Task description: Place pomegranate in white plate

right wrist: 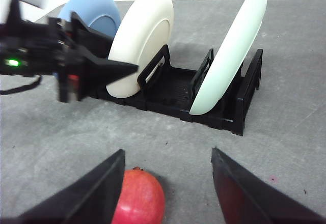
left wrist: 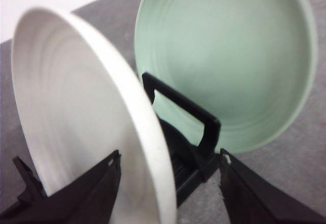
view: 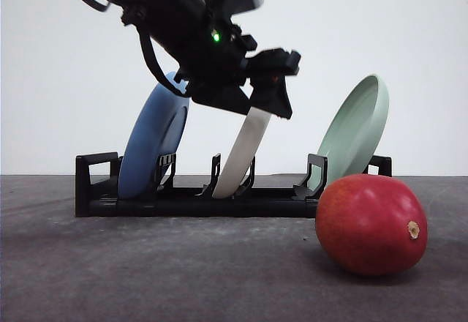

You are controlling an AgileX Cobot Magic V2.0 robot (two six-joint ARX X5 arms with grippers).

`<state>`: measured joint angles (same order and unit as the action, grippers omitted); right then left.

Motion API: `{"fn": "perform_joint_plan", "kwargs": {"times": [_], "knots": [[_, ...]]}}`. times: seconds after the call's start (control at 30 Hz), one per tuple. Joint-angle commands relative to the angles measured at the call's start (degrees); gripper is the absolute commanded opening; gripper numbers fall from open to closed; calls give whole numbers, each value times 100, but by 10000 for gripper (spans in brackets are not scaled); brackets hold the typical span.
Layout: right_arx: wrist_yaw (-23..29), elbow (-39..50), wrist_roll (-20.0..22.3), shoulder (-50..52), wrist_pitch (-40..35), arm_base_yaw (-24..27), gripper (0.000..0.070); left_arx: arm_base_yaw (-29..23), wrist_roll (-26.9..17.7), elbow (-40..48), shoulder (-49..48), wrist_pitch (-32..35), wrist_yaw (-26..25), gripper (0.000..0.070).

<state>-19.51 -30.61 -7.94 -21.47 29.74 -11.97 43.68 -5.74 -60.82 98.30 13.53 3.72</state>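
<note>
The red pomegranate [view: 369,223] lies on the grey table in front of the rack's right end, its tan stem spot facing right. The white plate [view: 245,154] stands tilted in the middle slot of the black rack [view: 190,205]. My left gripper [view: 267,106] is at the plate's top edge. In the left wrist view it [left wrist: 170,183] is open, its fingers astride the white plate's [left wrist: 76,107] rim. My right gripper [right wrist: 168,155] hangs open above the table, with the pomegranate [right wrist: 137,198] below, beside one finger. The white plate [right wrist: 142,40] and the left gripper [right wrist: 127,68] show beyond.
A blue plate [view: 150,146] stands in the rack's left slot and a pale green plate [view: 355,128] leans in its right slot, just behind the pomegranate. The green plate [left wrist: 224,56] sits well to the right of the white one. Bare grey table [view: 146,271] lies in front of the rack.
</note>
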Motion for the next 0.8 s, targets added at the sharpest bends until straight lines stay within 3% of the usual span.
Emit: {"fn": "perform_joint_plan", "kwargs": {"times": [0.0, 0.03, 0.13, 0.2, 0.77], "knots": [[-4, -92, -61, -11, -63, -24, 341, 60, 51, -150, 84, 66, 81, 334], [-4, -92, -61, -11, -63, -24, 341, 61, 52, -150, 84, 65, 115, 300], [-4, -92, -61, -11, -61, -24, 341, 63, 110, -150, 71, 64, 121, 96], [-5, -92, -63, -11, -61, -24, 341, 63, 181, -150, 62, 65, 121, 1], [-7, -92, -63, -11, -59, -24, 341, 62, 1593, -150, -441, 57, 121, 0]]}}
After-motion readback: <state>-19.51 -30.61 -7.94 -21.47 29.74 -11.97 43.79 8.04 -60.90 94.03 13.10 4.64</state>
